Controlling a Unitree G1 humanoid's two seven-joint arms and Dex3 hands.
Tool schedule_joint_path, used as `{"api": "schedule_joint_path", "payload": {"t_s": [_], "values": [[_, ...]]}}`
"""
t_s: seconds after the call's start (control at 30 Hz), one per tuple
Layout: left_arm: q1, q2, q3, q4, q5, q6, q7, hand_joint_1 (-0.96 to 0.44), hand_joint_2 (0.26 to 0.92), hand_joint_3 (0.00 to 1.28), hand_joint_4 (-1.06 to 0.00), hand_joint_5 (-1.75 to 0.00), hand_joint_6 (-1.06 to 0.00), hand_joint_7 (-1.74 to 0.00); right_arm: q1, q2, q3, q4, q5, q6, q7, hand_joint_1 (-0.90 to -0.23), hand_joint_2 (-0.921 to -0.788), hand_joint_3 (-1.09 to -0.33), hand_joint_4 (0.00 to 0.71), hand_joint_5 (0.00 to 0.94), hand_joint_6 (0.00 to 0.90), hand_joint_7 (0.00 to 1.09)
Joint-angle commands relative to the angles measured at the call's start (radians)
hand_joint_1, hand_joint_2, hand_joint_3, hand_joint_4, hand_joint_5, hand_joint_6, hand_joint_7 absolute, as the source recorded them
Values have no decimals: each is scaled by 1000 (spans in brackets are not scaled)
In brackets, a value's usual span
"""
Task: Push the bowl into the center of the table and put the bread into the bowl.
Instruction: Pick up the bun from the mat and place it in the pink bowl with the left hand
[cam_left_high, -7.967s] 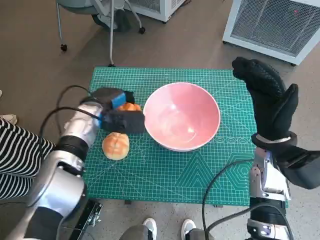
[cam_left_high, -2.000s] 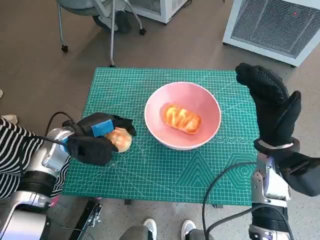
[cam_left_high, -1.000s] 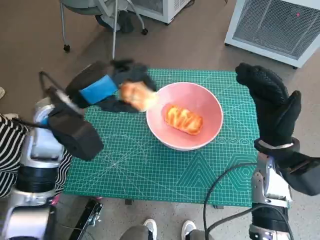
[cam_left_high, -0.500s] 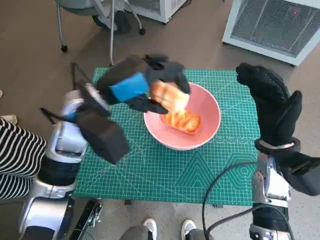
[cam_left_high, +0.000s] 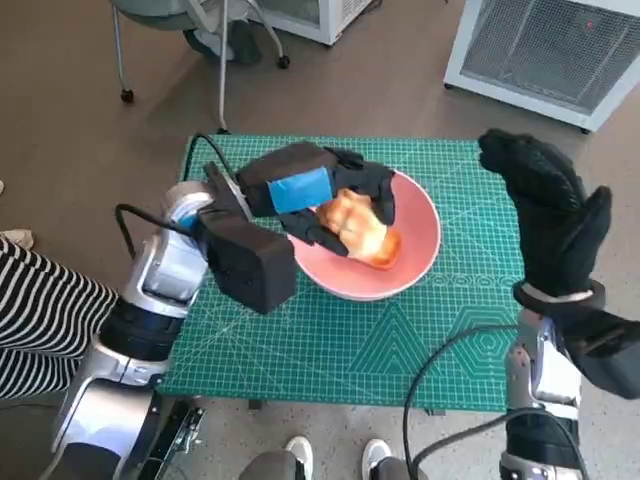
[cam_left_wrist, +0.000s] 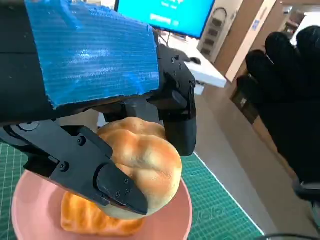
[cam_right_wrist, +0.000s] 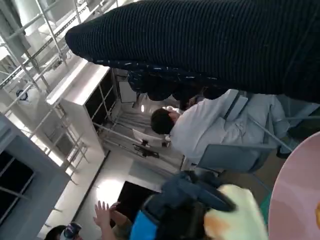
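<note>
— Pink bowl (cam_left_high: 415, 250) on the green mat (cam_left_high: 330, 340), but how much of it is actually visible?

— From the head view, its right side and lower rim; the left hand (cam_left_high: 320, 195) and the round bun (cam_left_high: 352, 222) it carries cover much of the rest. The other bread (cam_left_high: 385, 252) in the bowl peeks out as an orange edge under the bun. The left wrist view shows that piece (cam_left_wrist: 90, 220) more plainly, lying on the bowl's floor.

— And the left arm's pose?

— It reaches across from the mat's left side, the blue-taped back of the hand facing up, fingers over the bowl.

— Is the bun let go?

— No — black fingers (cam_left_wrist: 175, 107) curl round it on both sides, and it sits just above the bread below; I cannot tell whether the two touch.

— The right hand?

— The right hand (cam_left_high: 545, 205) stands upright beside the table's right edge, gloved fingers extended and holding nothing. Its own wrist camera shows it only as a dark band of glove — the fingers barely show there.
</note>
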Motion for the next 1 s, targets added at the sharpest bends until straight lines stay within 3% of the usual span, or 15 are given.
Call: {"api": "schedule_joint_path", "payload": {"t_s": [0.03, 0.23, 0.57, 0.8, 1.0], "values": [[-28, -3, -40, 51, 21, 34, -66, -176, 779, 34, -315, -155, -302, -283, 26, 3, 2, -6, -4, 11, -12, -726, -921, -693, 158, 4, 57, 403], [-16, -4, -34, 67, 17, 11, -62, -298, 769, 12, -172, -17, -244, -91, 24, 2, 2, -11, -9, 14, -18, -726, -921, -692, 158, 5, 56, 404], [-14, 5, 21, 105, -51, -24, -70, -440, 777, 8, -67, 0, -211, -36, 15, -1, 2, -19, -5, 23, -20, -722, -921, -692, 159, 4, 57, 407], [-3, -2, 136, 136, -214, -69, -98, -506, 790, 9, -39, 0, -196, -19, 1, -5, 3, -37, -9, 38, -26, -719, -921, -693, 160, 4, 63, 412], [31, -69, 261, 175, -397, -143, -83, -587, 857, 29, -36, 0, -197, -16, -15, -15, 3, -60, -20, 52, -37, -713, -921, -695, 161, 4, 63, 414]]}}
